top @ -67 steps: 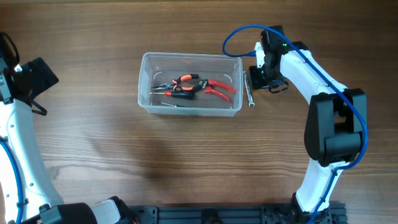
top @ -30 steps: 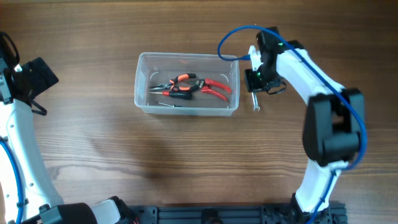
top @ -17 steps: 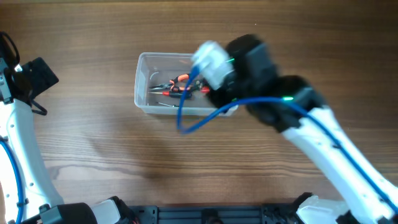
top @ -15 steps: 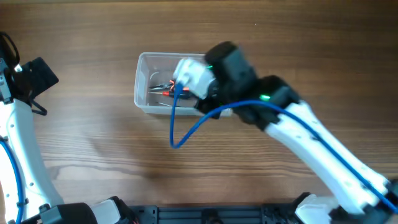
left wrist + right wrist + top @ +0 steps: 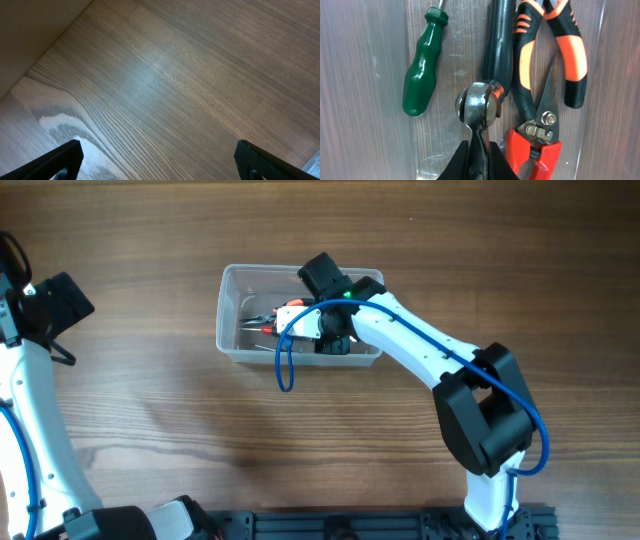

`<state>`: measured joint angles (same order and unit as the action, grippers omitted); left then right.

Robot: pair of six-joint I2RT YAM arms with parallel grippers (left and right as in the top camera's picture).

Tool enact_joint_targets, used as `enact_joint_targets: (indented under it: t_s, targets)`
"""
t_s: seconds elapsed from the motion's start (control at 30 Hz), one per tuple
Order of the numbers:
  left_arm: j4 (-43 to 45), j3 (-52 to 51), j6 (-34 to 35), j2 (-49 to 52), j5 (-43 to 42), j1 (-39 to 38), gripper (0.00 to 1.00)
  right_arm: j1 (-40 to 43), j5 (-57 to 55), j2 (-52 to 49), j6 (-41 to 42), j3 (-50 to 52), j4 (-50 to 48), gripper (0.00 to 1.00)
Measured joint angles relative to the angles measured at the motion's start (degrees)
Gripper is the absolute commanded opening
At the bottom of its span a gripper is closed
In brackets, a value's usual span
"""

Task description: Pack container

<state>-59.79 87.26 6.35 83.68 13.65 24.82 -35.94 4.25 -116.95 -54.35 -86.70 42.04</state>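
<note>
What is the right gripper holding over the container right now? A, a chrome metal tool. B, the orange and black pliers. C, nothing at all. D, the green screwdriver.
A: in the right wrist view the right gripper is closed on the shaft of the chrome tool, while the green screwdriver and the orange-and-black pliers lie ungripped in the container.

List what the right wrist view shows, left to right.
green screwdriver → chrome wrench, gripped in the right claw → orange-and-black pliers. The dark handle and the red-handled tool overlap these, so they are left out of the order.
</note>
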Motion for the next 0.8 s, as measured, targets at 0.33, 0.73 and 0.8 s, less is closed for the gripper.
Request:
enact_joint_targets:
  t_s: [0.33, 0.73, 0.8]
  targets:
    - [0.0, 0.0, 0.0, 0.0, 0.0, 0.0, 1.0, 0.04, -4.0, 5.27, 25.44, -0.57, -3.72, 1.0]
    - [0.02, 0.0, 0.0, 0.0, 0.0, 0.0, 1.0, 0.04, -5.16, 47.12, 50.8, -7.48, 0.46, 1.0]
    - [0.02, 0.0, 0.0, 0.0, 0.0, 0.0, 1.0, 0.04, -5.18, 48.19, 53.48, -7.48, 2.62, 1.0]
